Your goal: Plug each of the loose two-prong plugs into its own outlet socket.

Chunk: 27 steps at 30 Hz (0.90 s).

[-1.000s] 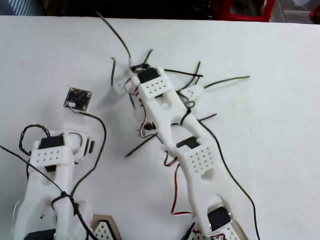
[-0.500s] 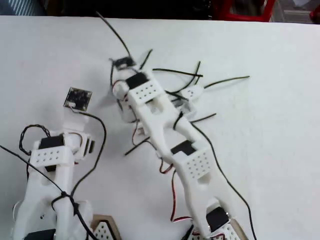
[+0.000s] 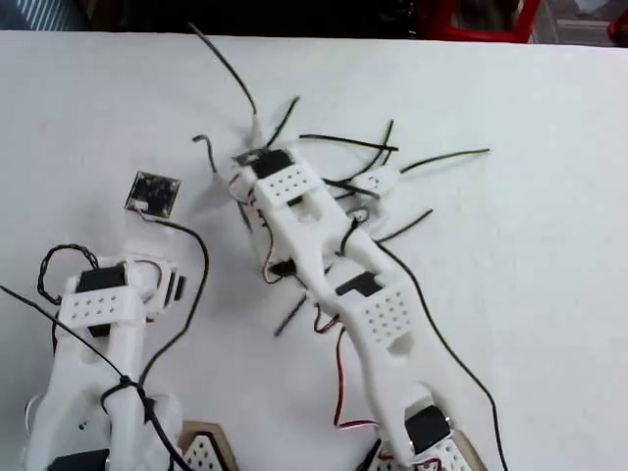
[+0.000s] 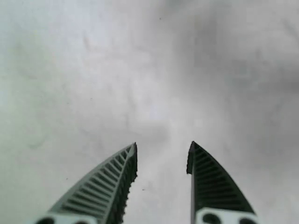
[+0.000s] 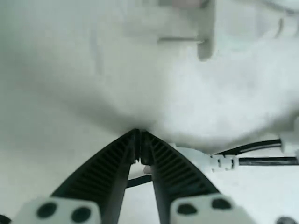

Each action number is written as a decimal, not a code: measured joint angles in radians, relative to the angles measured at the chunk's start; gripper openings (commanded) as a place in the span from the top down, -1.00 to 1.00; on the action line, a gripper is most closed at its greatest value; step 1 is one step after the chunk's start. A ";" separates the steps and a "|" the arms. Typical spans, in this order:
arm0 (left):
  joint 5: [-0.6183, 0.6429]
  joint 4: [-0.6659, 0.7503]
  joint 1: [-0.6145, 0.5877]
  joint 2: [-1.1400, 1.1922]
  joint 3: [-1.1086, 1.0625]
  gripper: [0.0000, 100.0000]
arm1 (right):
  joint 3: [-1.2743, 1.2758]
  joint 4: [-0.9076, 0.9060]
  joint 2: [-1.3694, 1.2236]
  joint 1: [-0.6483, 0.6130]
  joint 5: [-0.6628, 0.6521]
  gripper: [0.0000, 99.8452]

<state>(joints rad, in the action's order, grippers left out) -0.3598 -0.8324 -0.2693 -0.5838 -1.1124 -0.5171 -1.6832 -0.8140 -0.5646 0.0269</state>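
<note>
Loose black wires with small white two-prong plugs (image 3: 377,180) lie tangled at mid-table. My right gripper (image 3: 245,159) sits at the left end of that tangle, its fingers shut tip to tip (image 5: 139,135). A pale bit shows between the fingers lower down; I cannot tell if it is gripped. Beside it lies a white plug body with two black wires (image 5: 220,161), and a blurred white plug with thin prongs (image 5: 202,32) lies ahead. A small black square block (image 3: 154,193) rests to the left. My left gripper (image 3: 165,285), below that block, is open over bare table (image 4: 163,145).
The white table (image 3: 549,245) has free room on its right side and along the far left. A long black cable (image 3: 446,343) trails beside the right arm. A short loose black wire (image 3: 290,315) lies between the two arms. Red furniture stands beyond the far edge.
The right arm has swung left and drawn back a little, dragging wires at its tip. The short wire between the arms has slid nearer. The left arm has not moved.
</note>
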 measured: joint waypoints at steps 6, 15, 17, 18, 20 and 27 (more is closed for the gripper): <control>0.000 0.003 0.000 0.000 0.000 0.62 | 0.253 -0.017 0.170 0.133 -0.124 0.97; 0.000 0.003 0.000 0.000 0.000 0.62 | 0.446 -0.017 0.511 0.342 -0.226 0.97; 0.000 0.003 0.000 0.000 0.000 0.62 | 0.470 -0.020 0.572 0.368 -0.221 0.96; 0.000 0.003 0.000 0.000 0.000 0.62 | 0.485 -0.020 0.592 0.374 -0.201 0.96; 0.000 0.003 0.000 0.000 0.000 0.62 | 0.512 -0.020 0.612 0.376 -0.147 0.96; 0.000 0.003 0.000 0.000 0.000 0.62 | 0.634 0.005 0.618 0.382 0.023 0.71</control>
<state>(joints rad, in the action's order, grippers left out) -0.3598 -0.8293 -0.2693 -0.5838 -1.1124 0.1166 -1.6786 -0.1956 -0.1826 0.0499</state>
